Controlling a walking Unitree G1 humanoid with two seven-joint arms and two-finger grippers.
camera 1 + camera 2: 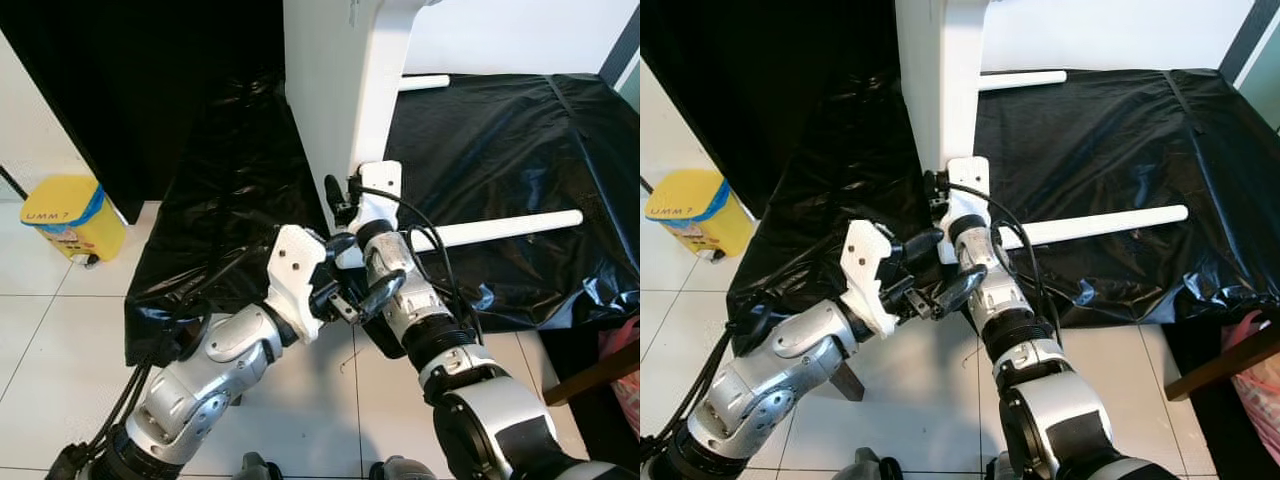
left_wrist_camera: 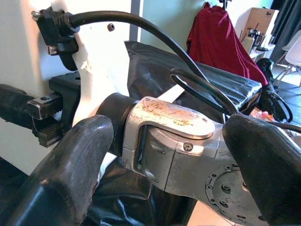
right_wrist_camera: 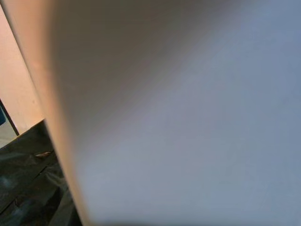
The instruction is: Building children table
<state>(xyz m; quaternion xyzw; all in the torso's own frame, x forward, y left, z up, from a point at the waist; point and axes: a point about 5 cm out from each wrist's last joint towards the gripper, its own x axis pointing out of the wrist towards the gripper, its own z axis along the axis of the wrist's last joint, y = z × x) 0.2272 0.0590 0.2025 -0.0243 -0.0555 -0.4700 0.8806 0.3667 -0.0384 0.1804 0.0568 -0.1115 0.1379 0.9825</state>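
Both grippers were at the foot of the standing white tabletop.

The left gripper (image 1: 352,285) was spread wide around the right arm's silver wrist (image 2: 178,141), holding nothing. The right gripper (image 1: 338,200) pressed against the tabletop (image 1: 335,90); its jaw state could not be told. A white leg (image 1: 510,228) attached to the tabletop stretched right over black sheeting (image 1: 500,130); another leg (image 1: 425,82) lay farther off.
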